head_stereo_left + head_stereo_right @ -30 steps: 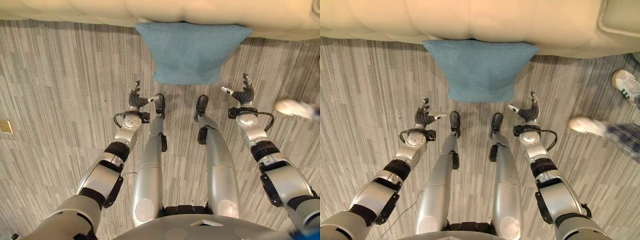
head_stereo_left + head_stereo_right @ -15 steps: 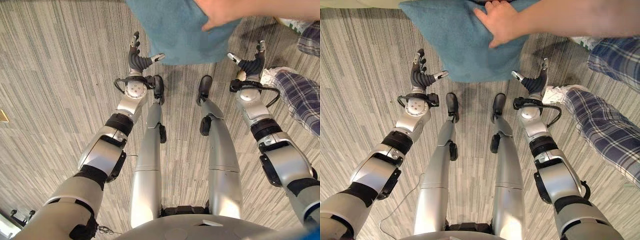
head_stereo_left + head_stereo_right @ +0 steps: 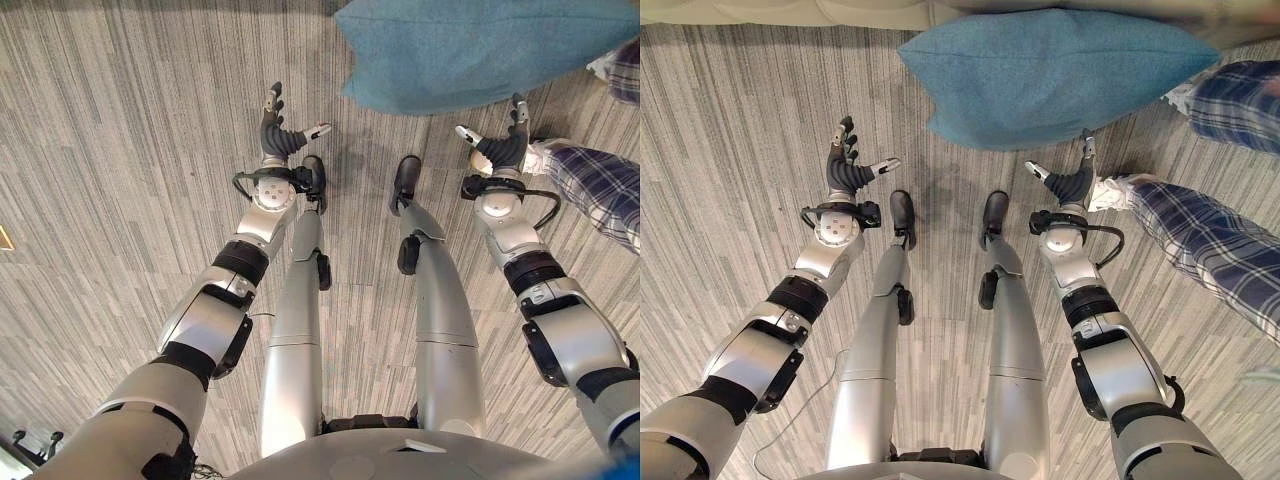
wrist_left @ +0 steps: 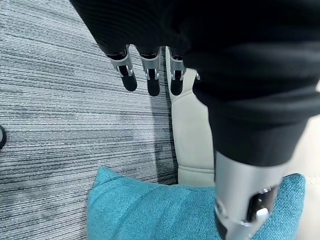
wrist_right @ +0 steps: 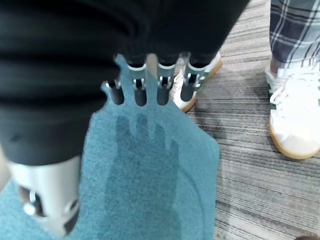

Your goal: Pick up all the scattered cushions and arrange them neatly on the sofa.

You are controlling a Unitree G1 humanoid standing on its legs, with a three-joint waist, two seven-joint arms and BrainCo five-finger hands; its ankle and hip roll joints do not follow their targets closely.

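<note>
A teal cushion (image 3: 1060, 70) hangs in front of me, just ahead of both hands and off to the right. It seems raised off the floor, with its right end reaching toward a person. What holds it is hidden. My left hand (image 3: 848, 170) is open, fingers (image 4: 150, 75) straight over the carpet, left of the cushion (image 4: 150, 210) and apart from it. My right hand (image 3: 1072, 180) is open too, its fingers (image 5: 150, 90) spread just above the cushion (image 5: 150, 175), not gripping it. The cream sofa (image 3: 790, 12) runs along the far edge.
A person stands close on my right: plaid trouser legs (image 3: 1210, 240) and white shoes (image 5: 295, 120), one shoe (image 3: 1110, 190) right beside my right hand. The sofa's base (image 4: 192, 135) meets the grey striped carpet (image 3: 120, 150), which stretches away to my left.
A person stepped in from the right and took hold of the cushion by hand; it has lifted and shifted right. The camera tilted down. Both hands stayed open, moving little.
</note>
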